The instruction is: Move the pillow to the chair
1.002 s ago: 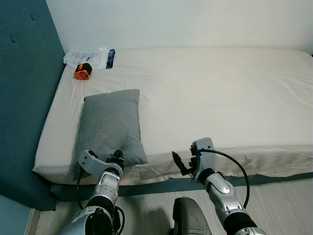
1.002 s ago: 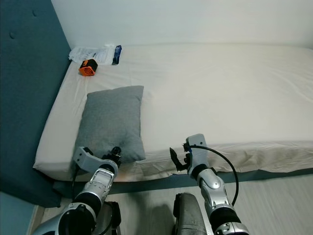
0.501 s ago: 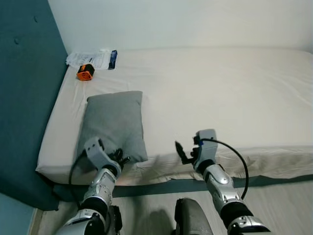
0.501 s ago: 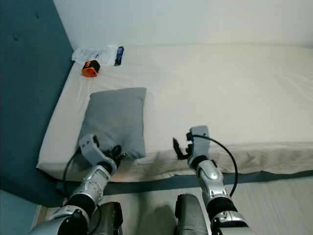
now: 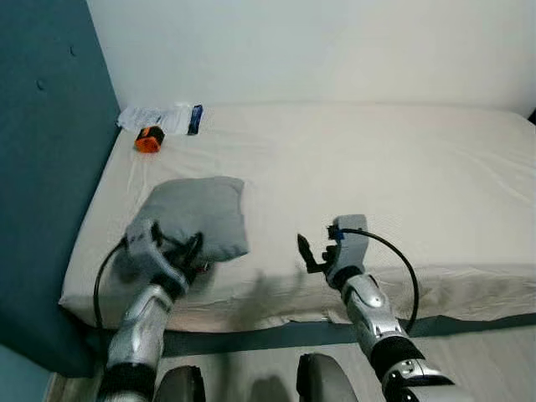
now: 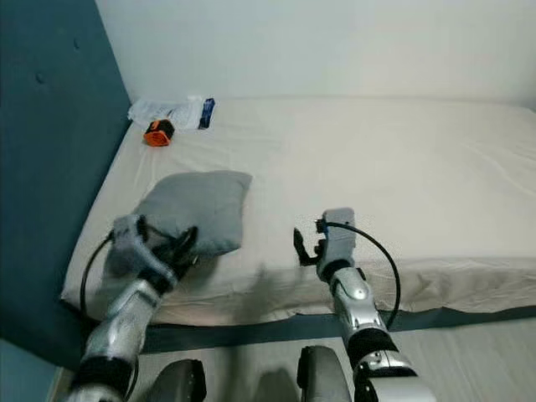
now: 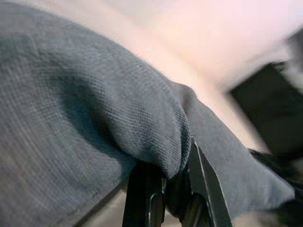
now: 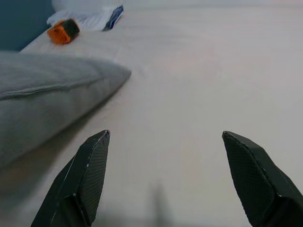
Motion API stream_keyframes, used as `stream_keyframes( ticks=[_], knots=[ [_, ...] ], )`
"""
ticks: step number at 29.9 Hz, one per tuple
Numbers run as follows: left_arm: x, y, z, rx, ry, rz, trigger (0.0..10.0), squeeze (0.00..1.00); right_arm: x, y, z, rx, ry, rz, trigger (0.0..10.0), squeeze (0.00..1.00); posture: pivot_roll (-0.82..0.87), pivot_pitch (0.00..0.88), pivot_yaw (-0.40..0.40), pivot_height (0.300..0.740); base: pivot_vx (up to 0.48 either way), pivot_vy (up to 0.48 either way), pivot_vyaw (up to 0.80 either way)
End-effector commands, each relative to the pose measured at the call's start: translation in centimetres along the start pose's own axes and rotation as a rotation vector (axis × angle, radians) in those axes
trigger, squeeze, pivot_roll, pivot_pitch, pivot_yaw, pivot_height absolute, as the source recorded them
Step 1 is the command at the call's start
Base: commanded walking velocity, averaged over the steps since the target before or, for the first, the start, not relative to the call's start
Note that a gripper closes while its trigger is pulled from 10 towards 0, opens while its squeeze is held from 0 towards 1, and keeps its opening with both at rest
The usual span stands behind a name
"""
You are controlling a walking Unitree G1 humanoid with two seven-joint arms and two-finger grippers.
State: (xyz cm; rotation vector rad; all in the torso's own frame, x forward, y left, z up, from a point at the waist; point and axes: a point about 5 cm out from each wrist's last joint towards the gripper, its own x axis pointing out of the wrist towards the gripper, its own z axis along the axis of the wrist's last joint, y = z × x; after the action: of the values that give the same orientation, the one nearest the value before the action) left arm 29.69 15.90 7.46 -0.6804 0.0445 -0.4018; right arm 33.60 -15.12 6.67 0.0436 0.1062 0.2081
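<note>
A grey pillow lies on the near left part of the white bed, its front end raised off the sheet. My left gripper is shut on the pillow's near edge; the left wrist view shows grey cloth pinched between the black fingers. My right gripper hovers open above the bed's front part, to the right of the pillow. In the right wrist view its two fingertips stand wide apart with the pillow ahead to one side.
An orange and black object and a white packet lie at the bed's far left corner. A teal padded headboard borders the bed on the left. A white wall stands behind. Grey floor runs along the bed's front.
My left gripper has risen from the bed's front edge and lifted the pillow's near end, bunching it. The right gripper rose slightly. The camera shifted a little.
</note>
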Motion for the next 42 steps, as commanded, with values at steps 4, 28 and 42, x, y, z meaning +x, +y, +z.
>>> stream_keyframes(
  ticks=[4, 28, 42],
  knots=[
    [0.2, -3.1, 3.4, -0.074, -0.101, -0.251, 0.0, 0.00, 0.1, -0.2, 0.1, 0.014, -0.002, -0.005, 10.0, 0.00, 0.04, 0.000, -0.108, 0.611, 0.000, 0.000, 0.00],
    [0.1, -0.7, 1.7, 0.428, 0.168, -0.060, 0.0, 0.00, -0.9, 0.5, -0.2, -0.694, -0.009, 0.300, 10.0, 1.00, 0.04, 0.000, -0.113, 0.611, 0.000, 0.000, 0.00],
    [1.6, 0.3, 2.9, 0.523, -0.007, 0.311, 10.0, 0.00, 0.2, -2.0, 0.7, -0.163, -0.008, -0.141, 10.0, 0.00, 0.04, 0.000, -0.105, 0.611, 0.000, 0.000, 0.00]
  ],
)
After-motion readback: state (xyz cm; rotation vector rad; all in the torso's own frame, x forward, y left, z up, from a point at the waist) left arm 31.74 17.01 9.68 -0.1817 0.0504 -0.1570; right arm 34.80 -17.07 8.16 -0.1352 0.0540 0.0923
